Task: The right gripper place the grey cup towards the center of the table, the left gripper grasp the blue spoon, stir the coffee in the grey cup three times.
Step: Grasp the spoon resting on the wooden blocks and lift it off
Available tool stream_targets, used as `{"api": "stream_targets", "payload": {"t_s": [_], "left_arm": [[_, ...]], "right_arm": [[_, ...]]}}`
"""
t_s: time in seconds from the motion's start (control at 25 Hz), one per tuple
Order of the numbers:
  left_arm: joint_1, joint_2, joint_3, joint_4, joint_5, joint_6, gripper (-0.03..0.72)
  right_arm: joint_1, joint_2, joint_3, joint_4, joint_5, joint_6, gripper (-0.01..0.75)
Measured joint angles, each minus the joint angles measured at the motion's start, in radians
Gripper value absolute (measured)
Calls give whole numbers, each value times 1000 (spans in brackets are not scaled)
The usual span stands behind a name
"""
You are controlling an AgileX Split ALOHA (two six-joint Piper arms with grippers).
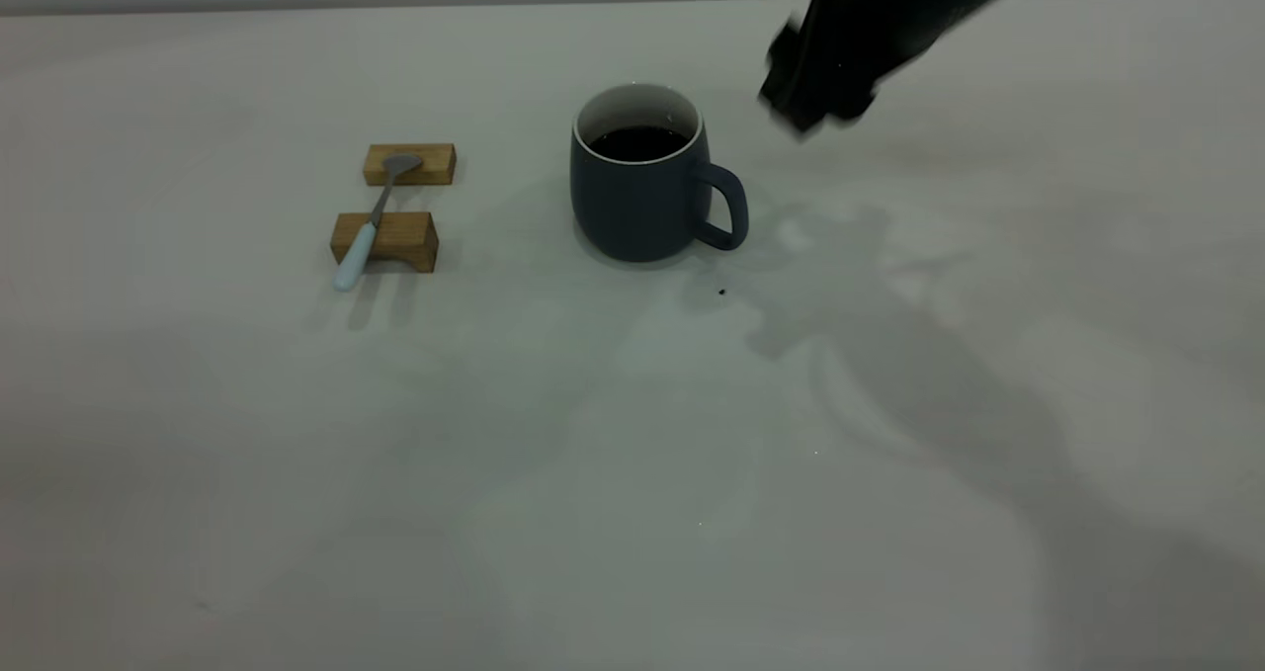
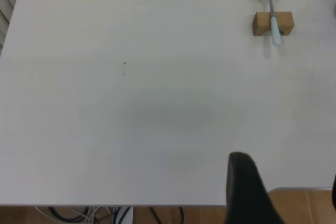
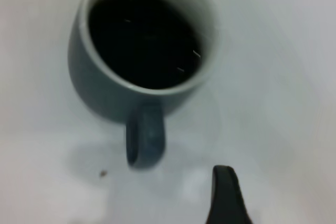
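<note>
The grey cup (image 1: 637,185) stands free mid-surface, ready for stirring. The right gripper (image 1: 816,108) hovers beside it, grasping nothing; its fingers are parted. The blue spoon (image 1: 368,228) rests across two wooden blocks (image 1: 387,240), propped for pickup.

Exterior view is taken from outside the rig, angled down across the desk (image 1: 296,503) toward its far edge. Left wrist view is set high and far, and shares the wooden blocks (image 2: 272,22) with it. Right wrist view is held close above the grey cup (image 3: 105,93), also shared.
</note>
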Motion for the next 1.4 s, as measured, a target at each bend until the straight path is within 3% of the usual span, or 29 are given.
{"api": "stream_targets", "payload": {"t_s": [0.28, 0.44, 0.84, 1.0, 1.24, 1.4], "left_arm": [[0, 0, 0, 0, 0, 0, 465], [0, 0, 0, 0, 0, 0, 465], [0, 0, 0, 0, 0, 0, 465], [0, 0, 0, 0, 0, 0, 465], [0, 0, 0, 0, 0, 0, 465], [0, 0, 0, 0, 0, 0, 465]], "right_arm": [[-96, -406, 4, 116, 713, 323, 541], [-127, -631, 52, 67, 941, 434, 541], [-136, -1125, 431, -58, 1105, 569, 541], [-194, -1267, 580, -83, 1116, 572, 541], [-311, -1458, 614, -83, 1134, 577, 541], [-346, -1636, 614, -83, 1139, 577, 541]]}}
